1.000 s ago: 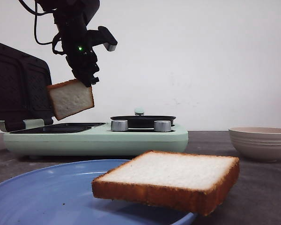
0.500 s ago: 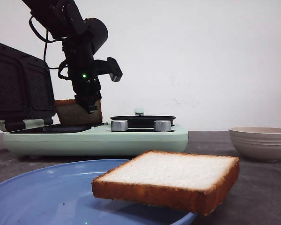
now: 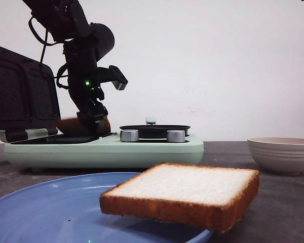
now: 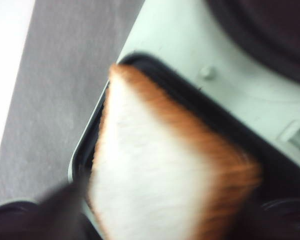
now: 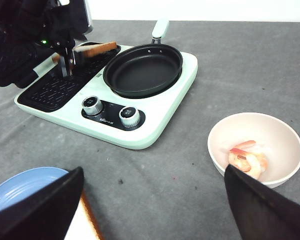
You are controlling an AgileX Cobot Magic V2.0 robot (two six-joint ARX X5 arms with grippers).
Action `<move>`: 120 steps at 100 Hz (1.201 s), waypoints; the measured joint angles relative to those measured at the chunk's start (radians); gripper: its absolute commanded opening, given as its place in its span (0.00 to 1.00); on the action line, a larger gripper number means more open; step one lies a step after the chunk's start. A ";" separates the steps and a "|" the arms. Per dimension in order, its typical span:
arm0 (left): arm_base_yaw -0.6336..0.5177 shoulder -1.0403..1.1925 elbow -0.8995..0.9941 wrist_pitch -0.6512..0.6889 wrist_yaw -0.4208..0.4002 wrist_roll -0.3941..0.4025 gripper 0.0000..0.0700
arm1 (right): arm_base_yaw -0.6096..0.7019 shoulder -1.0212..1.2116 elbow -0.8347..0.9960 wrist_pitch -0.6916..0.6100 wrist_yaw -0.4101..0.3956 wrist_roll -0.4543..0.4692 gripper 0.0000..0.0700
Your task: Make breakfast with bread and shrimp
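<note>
- Front view: the left tool (image 3: 93, 120) is bringing its bread slice (image 3: 71, 126) down from mid-air a second ago to nearly flat over the grill plate of the mint-green breakfast maker (image 3: 106, 149); its jaws are still shut on the slice's edge. The second slice (image 3: 185, 195) is sitting unmoved on the blue plate (image 3: 40, 212)
- Left wrist view: the held slice (image 4: 155, 170) is hovering over the black grill tray (image 4: 90, 150); release looks to be next
- Right wrist view: the right tool (image 5: 155, 210) is hanging wide apart and empty over the table (image 5: 250, 65), while the shrimp (image 5: 247, 160) is waiting in the beige bowl (image 5: 285, 145), beside the frying pan (image 5: 142, 70)
</note>
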 measured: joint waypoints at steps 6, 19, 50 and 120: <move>0.001 -0.003 0.000 0.002 0.000 -0.014 0.93 | 0.000 0.000 0.000 0.000 0.000 0.000 0.81; 0.001 -0.036 0.000 0.003 0.003 -0.039 0.93 | 0.000 0.000 0.000 0.000 0.000 0.000 0.81; 0.024 -0.159 0.000 0.003 0.106 -0.150 1.00 | 0.000 0.000 0.000 0.000 -0.001 0.003 0.81; 0.124 -0.648 0.000 -0.195 0.269 -0.585 0.02 | 0.003 0.192 0.000 0.003 -0.121 0.101 0.78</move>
